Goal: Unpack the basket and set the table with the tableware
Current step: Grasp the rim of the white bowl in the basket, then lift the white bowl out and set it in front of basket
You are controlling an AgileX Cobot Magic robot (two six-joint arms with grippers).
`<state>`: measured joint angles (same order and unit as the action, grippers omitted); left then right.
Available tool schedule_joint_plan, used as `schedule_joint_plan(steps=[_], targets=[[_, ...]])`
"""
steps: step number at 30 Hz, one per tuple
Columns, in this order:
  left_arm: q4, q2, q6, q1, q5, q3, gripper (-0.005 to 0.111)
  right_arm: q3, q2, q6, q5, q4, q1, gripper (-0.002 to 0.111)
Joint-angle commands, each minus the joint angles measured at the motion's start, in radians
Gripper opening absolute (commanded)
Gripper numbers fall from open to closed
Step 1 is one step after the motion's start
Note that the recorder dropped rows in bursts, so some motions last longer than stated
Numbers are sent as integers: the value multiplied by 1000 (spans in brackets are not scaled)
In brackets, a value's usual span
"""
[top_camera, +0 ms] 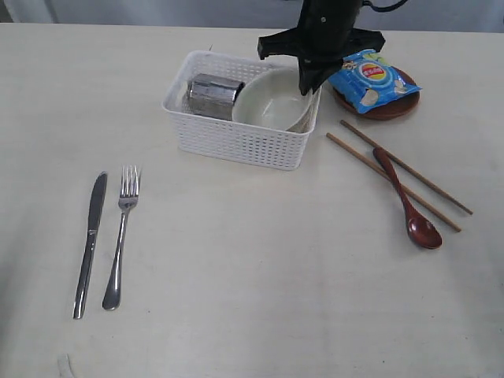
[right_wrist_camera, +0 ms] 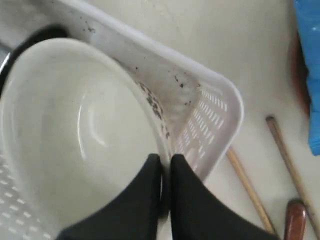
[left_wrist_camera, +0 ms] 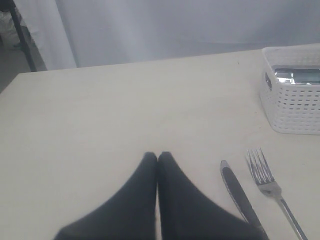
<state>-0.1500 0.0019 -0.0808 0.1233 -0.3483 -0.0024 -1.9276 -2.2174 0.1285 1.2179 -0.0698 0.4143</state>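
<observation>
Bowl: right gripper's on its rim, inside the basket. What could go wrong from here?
1. The right gripper pinches only the thin rim of the bowl; it may tilt or slip when lifted.
2. The bowl sits against the wall of the basket, close to the steel cup; lifting might drag the basket or nudge the cup.

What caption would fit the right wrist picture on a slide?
Right gripper pinching the rim of the bowl inside the white basket, chopsticks lying on the table beside it.
</observation>
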Motion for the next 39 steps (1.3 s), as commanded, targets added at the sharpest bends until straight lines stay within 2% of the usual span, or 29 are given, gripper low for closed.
schedule_joint_plan(steps=[1,7,11,13,17,20,23,27,32,39], targets=[[1,-2,-2,5,1,2,0,-3,48,-18,3,97,-6,-1],[1,-2,-2,5,1,2,0,-3,158,-18,0,187,-8,-1],[1,-2,-2,5,1,2,0,-3,249,-32,3,160,-35,-1],[1,-2,-2,5,1,2,0,-3,295,-71,3,82,-57,-1],[1,-2,-2,5,1,2,0,26,360,-210,3,-209,-89,-1],[1,-2,-2,5,1,2,0,125,406,-281,3,-355,-72,-1],[1,-2,-2,5,1,2,0,290,457,-307,-5,-381,-22,-1],[1,-2,-2,5,1,2,0,539,506,-340,-163,-415,52,-1],[1,-2,-2,5,1,2,0,790,504,-450,-310,-564,109,-1],[1,-2,-2,5,1,2,0,992,500,-521,-493,-654,147,-1]])
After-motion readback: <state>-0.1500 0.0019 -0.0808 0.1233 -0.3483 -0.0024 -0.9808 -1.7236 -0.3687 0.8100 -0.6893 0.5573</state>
